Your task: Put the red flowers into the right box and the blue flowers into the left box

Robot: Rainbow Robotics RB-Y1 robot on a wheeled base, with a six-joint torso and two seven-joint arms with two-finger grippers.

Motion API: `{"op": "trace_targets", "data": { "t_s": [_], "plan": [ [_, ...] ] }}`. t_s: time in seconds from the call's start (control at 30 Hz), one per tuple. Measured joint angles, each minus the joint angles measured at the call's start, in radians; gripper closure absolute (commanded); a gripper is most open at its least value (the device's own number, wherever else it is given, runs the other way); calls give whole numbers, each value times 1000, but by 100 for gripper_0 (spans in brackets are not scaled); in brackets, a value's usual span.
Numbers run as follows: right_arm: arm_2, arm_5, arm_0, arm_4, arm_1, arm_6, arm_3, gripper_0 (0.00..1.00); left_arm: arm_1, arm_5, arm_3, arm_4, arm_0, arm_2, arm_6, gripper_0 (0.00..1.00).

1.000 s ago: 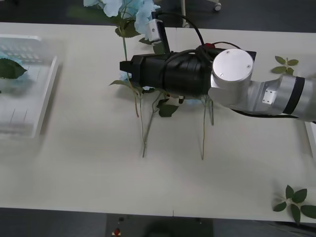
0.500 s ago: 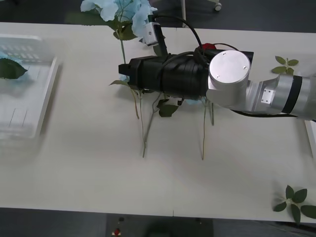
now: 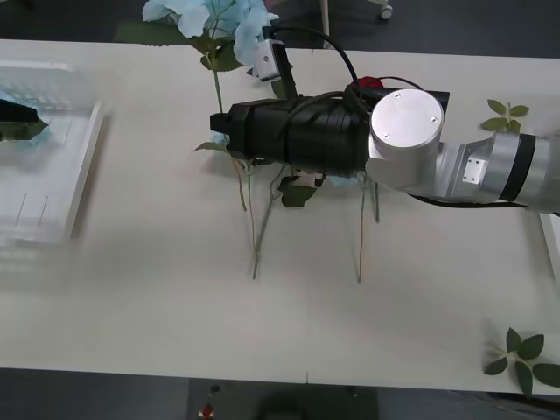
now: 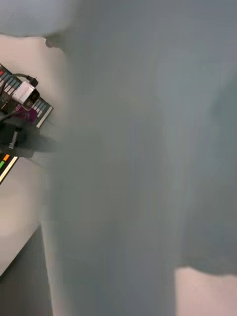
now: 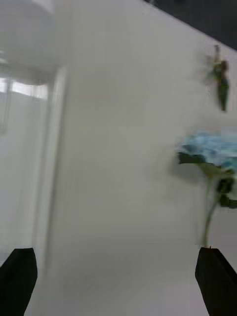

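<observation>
Hovering over the blue flowers (image 3: 214, 22) — right end effector (image 3: 215, 124), grip hidden.

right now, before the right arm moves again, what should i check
1. Right gripper at the stem of the blue flowers: ok.
2. Stem actually held: cannot tell.
3. Left box has bare floor for another bloom: ok.
4. Left gripper open, apart from the flowers: ok.
5. Red flowers free of the arm: cannot tell, mostly hidden behind it.
</observation>
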Motion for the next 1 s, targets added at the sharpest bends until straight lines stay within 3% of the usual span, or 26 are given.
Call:
{"op": "trace_targets", "data": {
  "t_s": [0.53,1.0],
  "plan": [
    [0,0,0,0,0,0,0,100,-99,-1,3,422,0,-41,-284,7],
    [0,0,0,0,0,0,0,100,-236,32,70,534,0,-136,-571,8]
  ]
}}
